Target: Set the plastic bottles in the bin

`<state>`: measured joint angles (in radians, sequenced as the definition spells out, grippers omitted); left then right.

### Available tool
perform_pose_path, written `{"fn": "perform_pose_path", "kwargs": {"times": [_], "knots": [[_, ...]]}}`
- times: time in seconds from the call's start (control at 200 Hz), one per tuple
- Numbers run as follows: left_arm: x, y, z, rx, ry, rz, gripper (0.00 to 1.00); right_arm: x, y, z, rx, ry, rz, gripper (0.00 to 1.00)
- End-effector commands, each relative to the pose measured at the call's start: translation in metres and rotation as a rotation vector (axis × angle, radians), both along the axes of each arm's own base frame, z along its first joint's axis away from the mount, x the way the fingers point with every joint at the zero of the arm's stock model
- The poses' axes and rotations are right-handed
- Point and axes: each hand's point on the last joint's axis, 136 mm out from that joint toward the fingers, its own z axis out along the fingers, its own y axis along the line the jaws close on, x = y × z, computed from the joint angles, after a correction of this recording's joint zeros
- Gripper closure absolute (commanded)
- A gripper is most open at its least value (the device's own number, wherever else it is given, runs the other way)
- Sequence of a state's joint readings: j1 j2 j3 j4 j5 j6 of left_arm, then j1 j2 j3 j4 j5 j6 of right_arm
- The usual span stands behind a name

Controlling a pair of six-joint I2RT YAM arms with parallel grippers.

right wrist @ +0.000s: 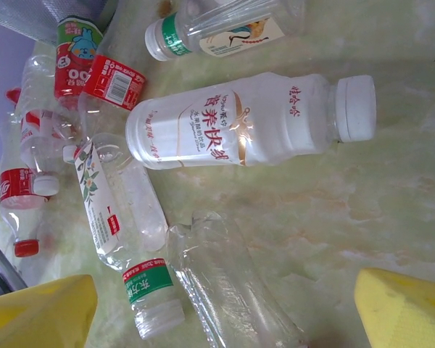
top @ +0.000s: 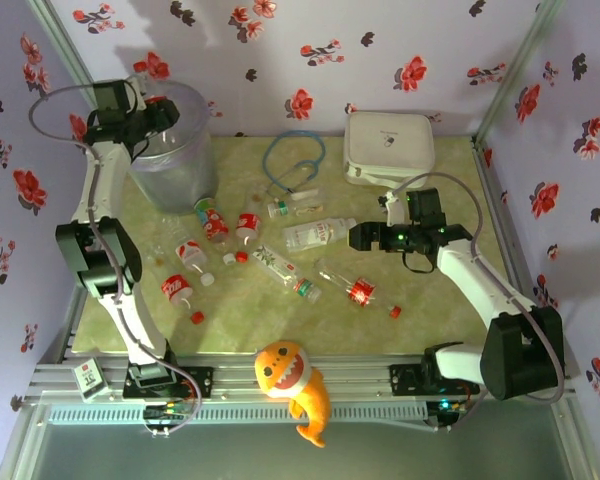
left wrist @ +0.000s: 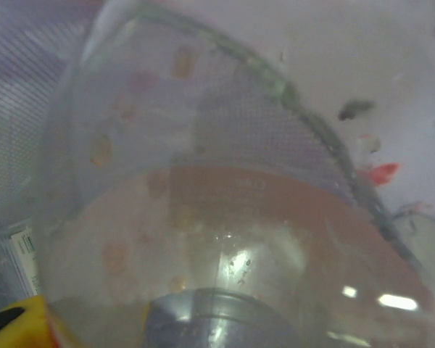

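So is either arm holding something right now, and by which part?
The left gripper, above the bin, seems shut on a clear bottle; where on it cannot be told. The right gripper is open and empty.

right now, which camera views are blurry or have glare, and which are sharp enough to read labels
left wrist view: badly blurred, clear plastic close to the lens, bright glare spots at lower right; right wrist view: sharp, print on the white bottle readable; top view: evenly lit, in focus, soft shadow on the wall above the bin.
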<state>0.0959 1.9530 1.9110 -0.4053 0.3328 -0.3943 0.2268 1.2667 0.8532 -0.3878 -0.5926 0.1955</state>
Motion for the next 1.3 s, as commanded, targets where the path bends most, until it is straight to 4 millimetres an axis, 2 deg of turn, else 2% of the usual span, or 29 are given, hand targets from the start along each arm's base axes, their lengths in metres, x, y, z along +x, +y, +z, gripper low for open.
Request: {"fn": "perform_pose_path", "kwargs": {"times": [0.0, 0.115, 0.39, 0.57, 0.91, 1.295], "knots": [[0.0, -0.011, -0.028, 0.015, 0.023, -0.053, 0.65, 0.004, -0.005, -0.006, -0.029, -0.02, -0.006, 0.07], [-0.002, -0.019, -0.038, 0.02, 0.015, -0.081, 0.63, 0.005, -0.006, -0.009, -0.038, -0.017, -0.009, 0.07], [0.0, -0.03, -0.08, 0.023, 0.09, -0.125, 0.55, 0.01, -0.007, -0.015, -0.047, -0.004, -0.019, 0.07], [0.002, -0.032, -0.097, 0.02, 0.123, -0.142, 0.4, 0.011, -0.008, -0.017, -0.059, -0.002, -0.018, 0.07], [0.005, -0.033, -0.086, 0.032, 0.107, -0.155, 0.04, 0.014, -0.008, -0.024, -0.068, 0.018, -0.021, 0.07], [0.005, -0.032, -0.065, 0.053, 0.083, -0.164, 0.04, 0.014, -0.01, -0.021, -0.076, 0.012, -0.03, 0.07]]}}
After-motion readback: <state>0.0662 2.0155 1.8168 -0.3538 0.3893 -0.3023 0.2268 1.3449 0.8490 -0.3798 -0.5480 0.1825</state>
